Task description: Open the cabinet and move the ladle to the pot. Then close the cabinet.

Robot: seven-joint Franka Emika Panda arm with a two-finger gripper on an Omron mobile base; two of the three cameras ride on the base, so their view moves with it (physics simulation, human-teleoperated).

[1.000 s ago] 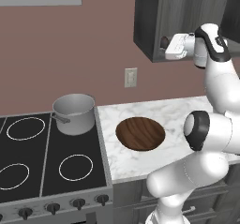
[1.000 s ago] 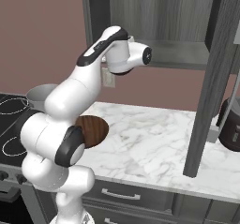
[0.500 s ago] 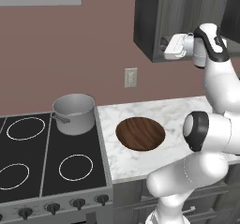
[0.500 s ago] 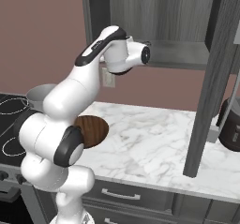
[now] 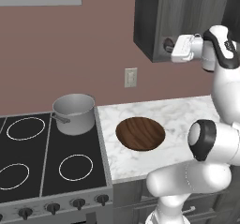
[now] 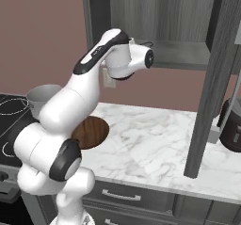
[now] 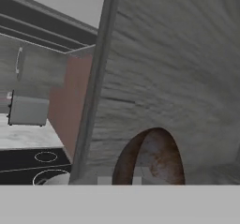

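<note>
The cabinet [image 5: 154,17] hangs on the wall with its door [image 6: 212,78] swung open to the right. My gripper [image 5: 167,45] reaches into the lower shelf [image 6: 181,57] at its left end. It is shut on the ladle [image 7: 150,158], whose brown rounded bowl sits very close at the bottom of the hand view against the grey cabinet wall. A dark bit of the ladle [image 5: 168,43] shows at the gripper's tip. The pot [image 5: 73,113] stands on the stove's back right burner, far below and to the left; it is also visible behind my arm as the pot [image 6: 42,96].
A round wooden disc [image 5: 140,133] lies on the marble counter [image 5: 187,110] beside the stove [image 5: 37,157]. A dark appliance [image 6: 233,125] stands at the counter's far right, behind the open door. A wall outlet [image 5: 131,77] is above the counter.
The jaws have closed from wide open to shut around the ladle. The arm has drawn back a little.
</note>
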